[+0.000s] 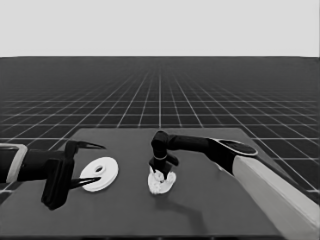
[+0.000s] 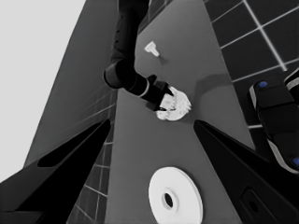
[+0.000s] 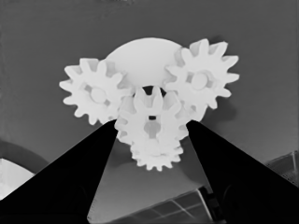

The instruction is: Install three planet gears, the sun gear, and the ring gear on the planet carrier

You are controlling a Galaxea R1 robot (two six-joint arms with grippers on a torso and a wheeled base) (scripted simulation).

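Simulated test scene: dark table [image 1: 210, 210] on gridded floor [image 1: 160, 100]

The left arm waits at the left edge, its end effector [image 1: 86, 165] level with both fingers spread wide apart. The right arm reaches in from the lower right, wrist bent down, its end effector [image 1: 161, 172] pointing straight down at mid-counter with fingers [image 3: 60, 186] parted
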